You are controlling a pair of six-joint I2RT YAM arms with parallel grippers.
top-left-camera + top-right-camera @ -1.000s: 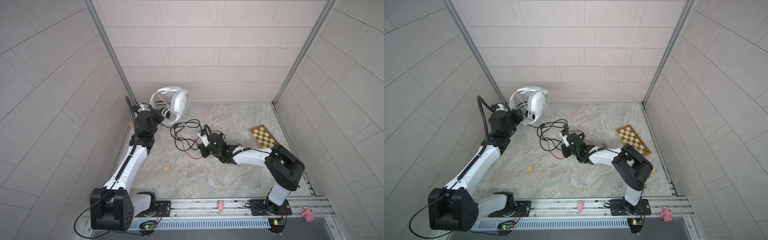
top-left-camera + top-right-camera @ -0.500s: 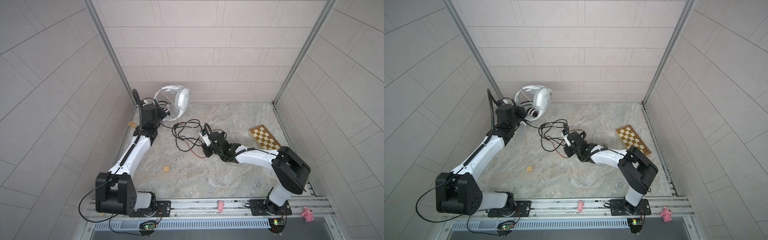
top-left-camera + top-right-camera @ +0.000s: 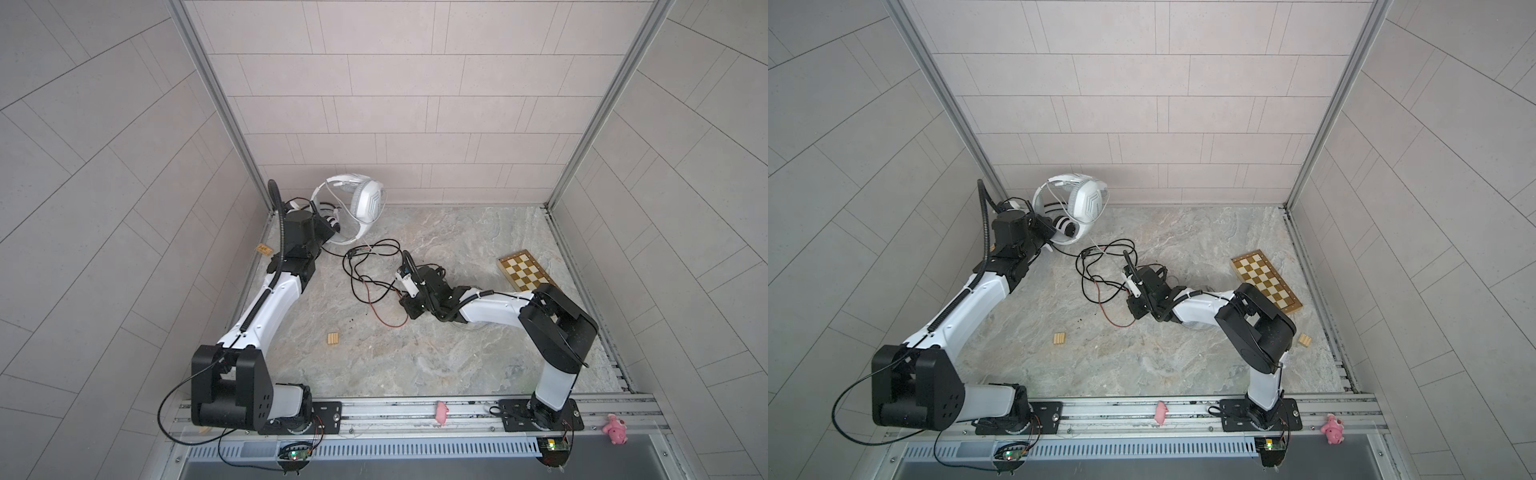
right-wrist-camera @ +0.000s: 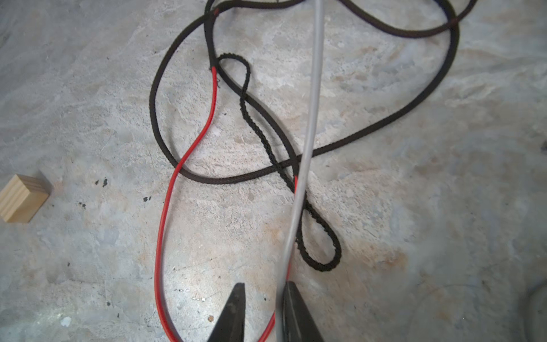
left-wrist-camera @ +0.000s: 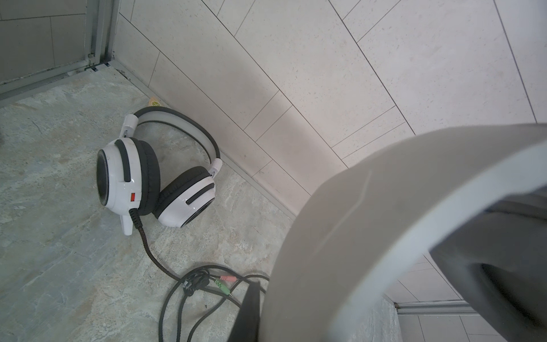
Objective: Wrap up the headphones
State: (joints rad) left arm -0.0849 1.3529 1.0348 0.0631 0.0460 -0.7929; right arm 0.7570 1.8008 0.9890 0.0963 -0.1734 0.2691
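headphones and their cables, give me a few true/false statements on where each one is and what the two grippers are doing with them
The pale-grey, angular-cupped headset is held by the left gripper. True.

The white headset with black-striped round cups is in the right gripper. False: it lies ungripped on the marbled floor by the wall.

The right gripper's jaws are clamped shut. False: they stand apart, with the whitish cable passing at their tips.

The black-and-red cable lies in loose loops on the floor. True.
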